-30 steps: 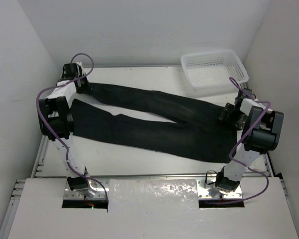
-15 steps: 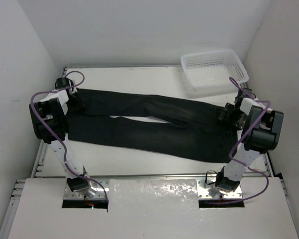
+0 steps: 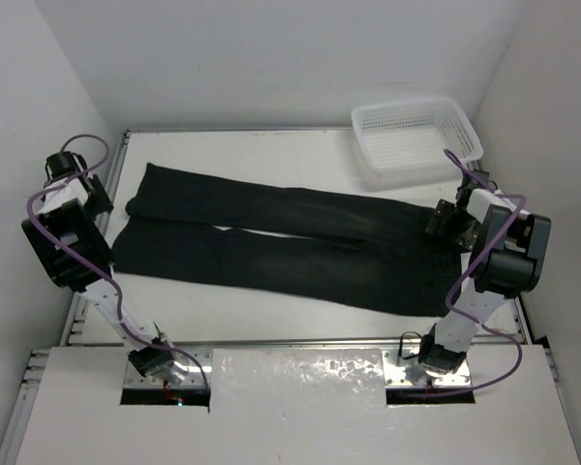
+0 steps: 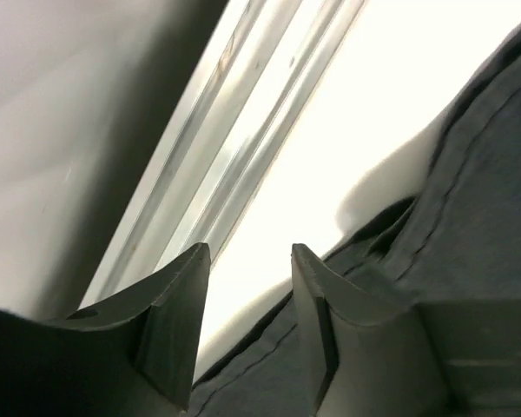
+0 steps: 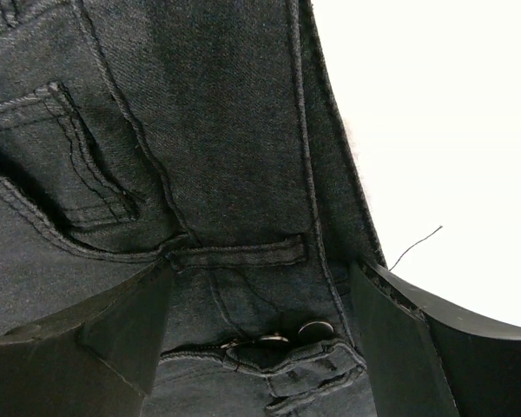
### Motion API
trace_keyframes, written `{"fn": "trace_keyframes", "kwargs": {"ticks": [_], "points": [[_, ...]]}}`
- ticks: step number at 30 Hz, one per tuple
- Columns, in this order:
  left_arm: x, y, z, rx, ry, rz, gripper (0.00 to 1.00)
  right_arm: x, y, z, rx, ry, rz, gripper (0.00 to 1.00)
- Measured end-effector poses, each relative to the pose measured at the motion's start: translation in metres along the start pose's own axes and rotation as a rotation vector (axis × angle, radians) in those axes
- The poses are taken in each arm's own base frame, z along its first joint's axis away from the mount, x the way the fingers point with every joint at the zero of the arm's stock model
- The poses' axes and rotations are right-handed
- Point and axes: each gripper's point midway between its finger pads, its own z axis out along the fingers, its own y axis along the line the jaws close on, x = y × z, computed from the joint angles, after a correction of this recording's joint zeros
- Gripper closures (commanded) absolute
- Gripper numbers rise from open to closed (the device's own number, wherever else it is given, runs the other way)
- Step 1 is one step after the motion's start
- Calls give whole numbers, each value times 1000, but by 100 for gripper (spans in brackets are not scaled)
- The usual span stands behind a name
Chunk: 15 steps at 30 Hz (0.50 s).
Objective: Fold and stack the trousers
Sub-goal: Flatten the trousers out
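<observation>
1. In the left wrist view the left gripper [image 4: 247,261] has its two dark fingers [image 4: 169,321] standing partly apart. The gap between them holds nothing; only the bright table [image 4: 356,113] and, lower, the edge of the black cloth show through it.
2. Black cloth of the trousers [image 4: 478,200] fills the lower right of that view, its stitched hem edge running behind the right-hand finger. I cannot tell whether that finger touches the cloth.
3. The metal rail [image 4: 243,130] at the table's edge runs diagonally through the upper middle of that view.
4. In the right wrist view the right gripper [image 5: 259,278] has its fingers [image 5: 113,330] spread wide, one in each lower corner. They stand over the trousers' waist without pinching it.
5. Between those fingers lie the belt loop [image 5: 239,254] and, lower, the two metal buttons [image 5: 286,334] of the waistband. A front pocket [image 5: 78,174] shows at the left of that view.
6. The right-hand finger sits just at the edge of the cloth, with bare table to the right of it and a loose thread [image 5: 417,243] lying there.
7. In the top view the trousers lie flat across the middle of the table, waist at the right of the frame under the right gripper. Both legs run toward the left, the upper leg above the lower with a thin sliver of table between them.
8. The leg ends lie at the left of the frame, just beside the left arm.
9. The white mesh basket [image 3: 418,167] stands at the upper right, near the waist but apart from the trousers.
</observation>
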Motion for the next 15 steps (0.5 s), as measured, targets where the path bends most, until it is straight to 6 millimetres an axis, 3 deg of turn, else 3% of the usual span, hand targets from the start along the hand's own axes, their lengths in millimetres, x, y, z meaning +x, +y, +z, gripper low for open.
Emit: {"fn": "trace_keyframes", "kwargs": {"ticks": [4, 6, 9, 12, 15], "points": [[14, 0, -4, 16, 26, 48, 55, -5, 1, -4, -3, 2, -3, 21], [15, -4, -6, 34, 31, 75, 49, -12, 1, -10, 1, -4, -4, 20], [20, -3, -16, 53, 52, 113, 41, -25, -2, -25, 26, -19, -2, 11], [29, 12, -33, 41, 67, 149, 39, -32, -12, -52, 51, -51, 31, 1], [50, 36, -46, 16, 108, 162, 39, -26, -31, -91, 59, -113, 132, 1]]}}
